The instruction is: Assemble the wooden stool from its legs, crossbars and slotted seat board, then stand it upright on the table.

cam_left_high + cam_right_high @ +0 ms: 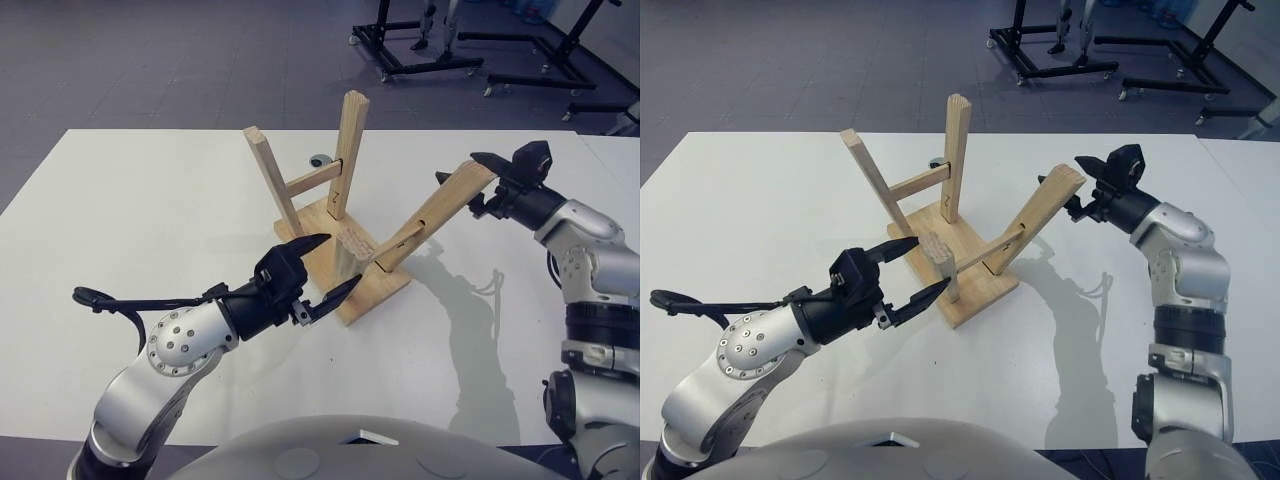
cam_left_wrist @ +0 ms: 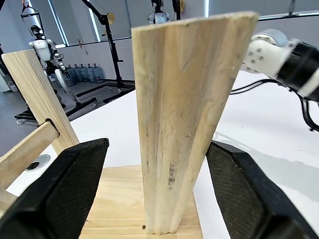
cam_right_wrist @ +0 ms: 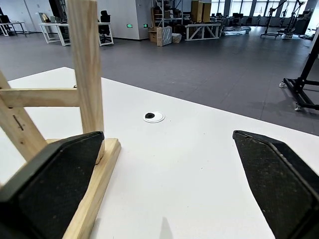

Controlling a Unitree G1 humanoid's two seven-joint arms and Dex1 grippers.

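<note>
The table carries the stool upside down. Its seat lies flat on the table with the legs pointing up from it. At the far side of the seat, two legs are joined by a crossbar and look settled.

At the right edge of the seat, a third leg leans well outward and is judged not yet seated. A second crossbar runs from it towards the short leg at the near edge of the seat.

The left gripper is part open around that short leg, and a gap is seen between the wood and one pad, so nothing is held. The right gripper is spread wide. It is placed high above the right edge of the seat, at the top end of the leaning leg. Whether it touches the leg cannot be told.

The main risk is judged to lie in the leaning leg. If it is pushed upright while the short leg is unclamped, the second crossbar may lever the short leg over or be pulled from its hole. The seat is pinned by nothing, so a sideways push may slide the whole stool across the table instead of driving the joint home. If the left gripper is closed off-centre, the short leg may be knocked askew. If the stool is turned over with loose joints, legs may drop out.
</note>
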